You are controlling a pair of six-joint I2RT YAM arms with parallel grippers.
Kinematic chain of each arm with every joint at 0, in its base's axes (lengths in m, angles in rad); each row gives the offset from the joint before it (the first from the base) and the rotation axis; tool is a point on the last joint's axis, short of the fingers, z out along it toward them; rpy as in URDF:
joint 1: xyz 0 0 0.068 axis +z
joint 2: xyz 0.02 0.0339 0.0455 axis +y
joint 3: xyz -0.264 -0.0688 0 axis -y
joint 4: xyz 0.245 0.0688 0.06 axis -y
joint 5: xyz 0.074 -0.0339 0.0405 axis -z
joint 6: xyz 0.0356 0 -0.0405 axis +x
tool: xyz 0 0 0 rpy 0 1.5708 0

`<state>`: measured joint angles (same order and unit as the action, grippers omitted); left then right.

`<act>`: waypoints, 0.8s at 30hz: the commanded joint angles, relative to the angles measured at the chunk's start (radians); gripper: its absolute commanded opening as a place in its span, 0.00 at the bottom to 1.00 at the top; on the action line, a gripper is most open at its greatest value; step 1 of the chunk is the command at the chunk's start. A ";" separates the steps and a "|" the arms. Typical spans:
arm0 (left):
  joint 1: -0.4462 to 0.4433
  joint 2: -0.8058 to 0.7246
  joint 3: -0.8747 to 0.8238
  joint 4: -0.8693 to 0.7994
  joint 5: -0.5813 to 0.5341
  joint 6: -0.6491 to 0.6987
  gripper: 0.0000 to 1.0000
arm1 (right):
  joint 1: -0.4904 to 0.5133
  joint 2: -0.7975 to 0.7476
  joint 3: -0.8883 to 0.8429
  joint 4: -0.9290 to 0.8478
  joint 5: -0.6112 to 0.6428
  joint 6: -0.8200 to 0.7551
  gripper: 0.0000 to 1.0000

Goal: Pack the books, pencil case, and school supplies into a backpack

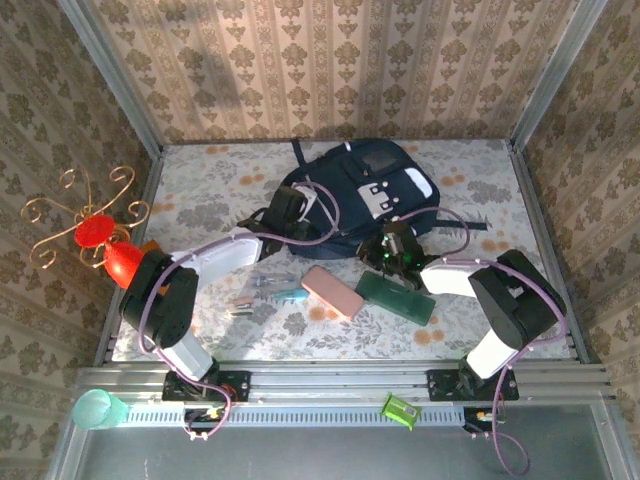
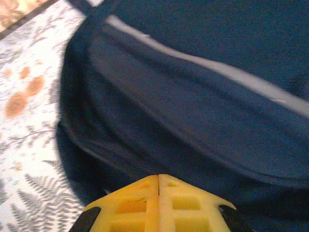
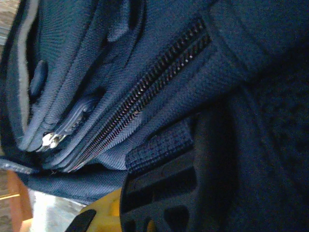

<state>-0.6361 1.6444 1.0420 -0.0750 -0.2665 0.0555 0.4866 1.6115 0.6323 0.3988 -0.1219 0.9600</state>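
The navy backpack [image 1: 365, 195] lies at the middle back of the table. My left gripper [image 1: 290, 212] is at its left side; in the left wrist view its yellow fingers [image 2: 140, 203] are shut tip to tip with nothing between, just short of the backpack's fabric [image 2: 193, 96]. My right gripper [image 1: 392, 252] is at the backpack's near edge, shut on a woven tab [image 3: 161, 145] beside the zip [image 3: 154, 82]. In front of the backpack lie a pink pencil case [image 1: 332, 291], a dark book [image 1: 395, 297] and small school supplies [image 1: 265, 293].
An orange-brown slab [image 1: 150, 246], a red cone [image 1: 122, 263] and a wire stand [image 1: 85, 215] sit at the table's left edge. A green cup [image 1: 95, 410] and a small green box [image 1: 400, 410] rest on the front rail. Patterned walls close in three sides.
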 commanded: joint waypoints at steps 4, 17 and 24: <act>0.021 -0.002 0.021 -0.006 0.059 0.014 0.00 | -0.027 -0.070 0.001 -0.070 0.010 -0.127 0.00; 0.015 -0.030 0.040 -0.094 0.614 -0.117 0.52 | -0.028 -0.065 0.019 -0.053 -0.021 -0.147 0.00; 0.012 0.050 0.099 -0.138 0.641 -0.117 0.52 | -0.027 -0.076 0.018 -0.060 -0.016 -0.150 0.00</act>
<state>-0.6270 1.6749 1.1015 -0.1623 0.3233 -0.0525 0.4625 1.5726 0.6270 0.3466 -0.1425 0.8417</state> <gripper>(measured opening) 0.519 0.088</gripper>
